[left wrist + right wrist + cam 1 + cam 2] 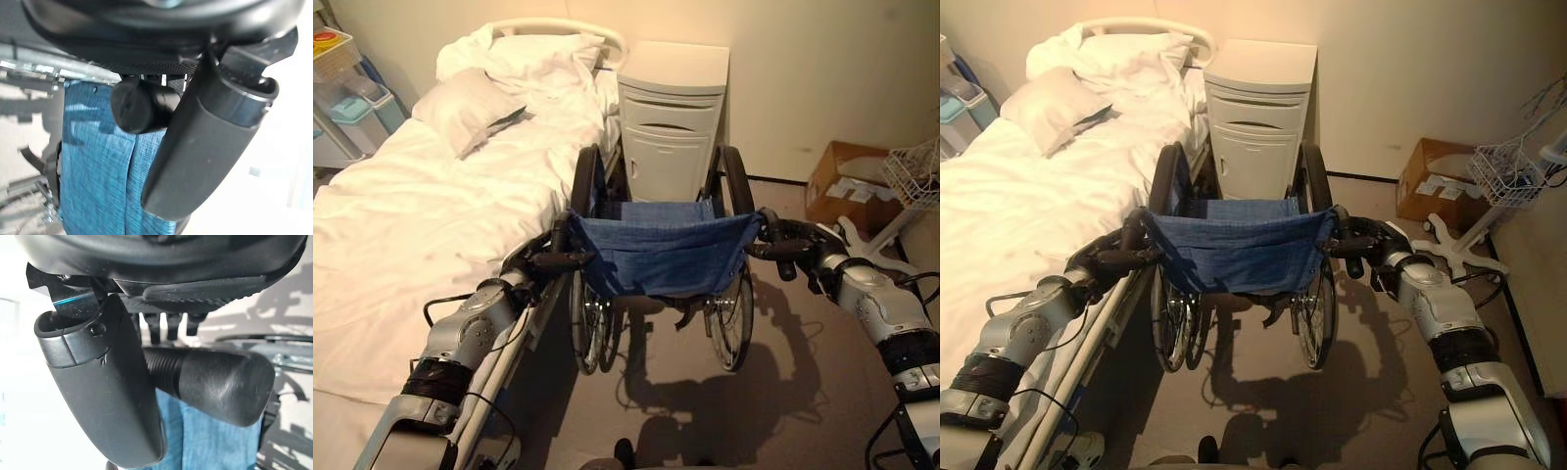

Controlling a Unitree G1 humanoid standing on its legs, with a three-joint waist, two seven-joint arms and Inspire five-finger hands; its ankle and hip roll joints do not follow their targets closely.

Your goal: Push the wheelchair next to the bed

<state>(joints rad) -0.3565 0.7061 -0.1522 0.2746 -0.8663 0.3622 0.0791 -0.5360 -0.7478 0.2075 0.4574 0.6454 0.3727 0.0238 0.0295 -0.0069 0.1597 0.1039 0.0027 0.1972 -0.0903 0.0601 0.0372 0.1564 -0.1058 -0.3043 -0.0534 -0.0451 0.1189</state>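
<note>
The wheelchair (656,250), with a blue denim back and black wheels, stands right beside the white bed (411,215), its front facing the bedside cabinet. My left hand (524,264) is open around the left push handle (142,105), the thumb (205,147) lying across it. My right hand (793,240) is open around the right push handle (220,379), with its thumb (107,391) wrapped beside the grip. Both arms reach forward from behind the chair.
A white bedside cabinet (671,117) stands against the wall just ahead of the wheelchair. A cardboard box (847,181) and a white wire-basket stand (911,176) sit at the right. Pillows (470,108) lie at the bed's head; a cart (342,88) stands far left.
</note>
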